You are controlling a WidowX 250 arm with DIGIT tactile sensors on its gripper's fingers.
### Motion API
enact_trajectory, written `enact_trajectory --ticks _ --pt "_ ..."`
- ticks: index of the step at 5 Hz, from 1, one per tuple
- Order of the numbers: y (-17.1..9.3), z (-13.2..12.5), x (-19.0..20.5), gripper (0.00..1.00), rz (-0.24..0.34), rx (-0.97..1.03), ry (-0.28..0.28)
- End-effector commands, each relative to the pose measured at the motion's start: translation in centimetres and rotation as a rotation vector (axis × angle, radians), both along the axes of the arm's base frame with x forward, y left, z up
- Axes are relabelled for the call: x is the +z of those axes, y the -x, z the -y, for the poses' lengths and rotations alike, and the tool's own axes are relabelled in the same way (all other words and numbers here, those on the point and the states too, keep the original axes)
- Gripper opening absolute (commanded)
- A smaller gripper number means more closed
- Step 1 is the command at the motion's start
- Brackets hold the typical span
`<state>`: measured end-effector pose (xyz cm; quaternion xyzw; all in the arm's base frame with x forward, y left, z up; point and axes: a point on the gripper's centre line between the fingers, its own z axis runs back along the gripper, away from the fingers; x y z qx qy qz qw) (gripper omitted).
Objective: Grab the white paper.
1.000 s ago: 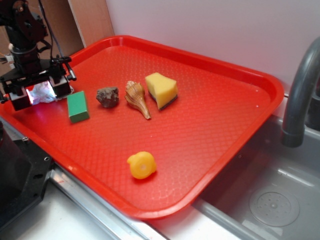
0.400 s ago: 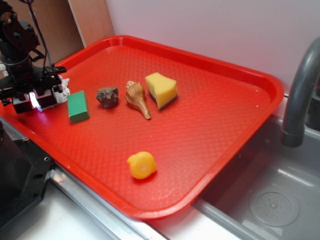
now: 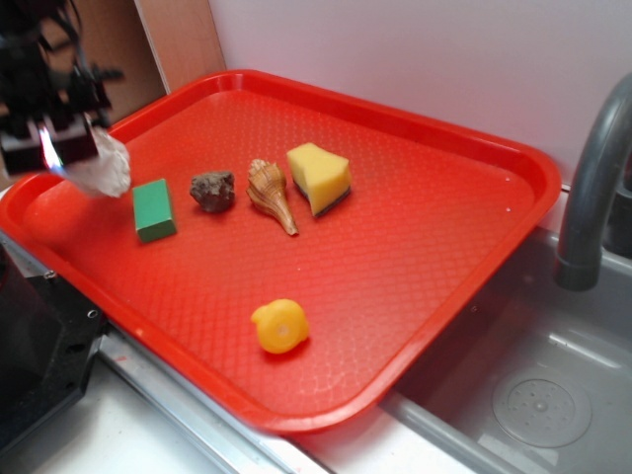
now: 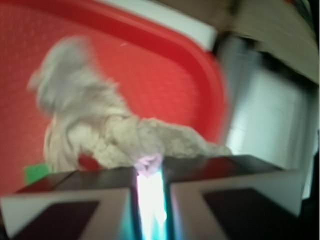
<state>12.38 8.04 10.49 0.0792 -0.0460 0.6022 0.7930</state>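
At the far left I see my gripper (image 3: 54, 143), a bit blurry, up above the left end of the red tray (image 3: 444, 257). Its two fingers are squeezed tight on the white paper (image 3: 104, 170). The paper hangs out from the fingers and looks lifted off the tray. In the wrist view the gripper (image 4: 149, 187) fingers almost meet, with only a thin bright gap, and the crumpled white paper (image 4: 100, 125) sticks out in front of them over the tray (image 4: 165, 75).

Just to the right of the paper a green block (image 3: 154, 210) lies flat on the tray. A bit of that green block (image 4: 36, 172) also shows low in the wrist view. Next comes a brown rock (image 3: 212, 190), then a seashell (image 3: 271, 194), then a yellow sponge (image 3: 319, 177). Near the front edge sits a small yellow toy (image 3: 279, 326). At the far right there is a grey faucet (image 3: 592, 188) over a sink (image 3: 533, 395).
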Motion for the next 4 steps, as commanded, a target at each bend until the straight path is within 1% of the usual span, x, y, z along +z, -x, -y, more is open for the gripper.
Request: enact_trajectory --ticks 1,2,3,4 --pt "-0.4 -0.3 11.0 0.0 0.074 0.249 -0.026" --pt "-1.8 -0.2 12.1 0.0 0.161 0.261 -0.055" --pt "-3.0 0.3 12.2 0.0 0.179 0.254 -0.097" --pt "-3.4 0.8 11.6 0.0 0.182 0.23 -0.086"
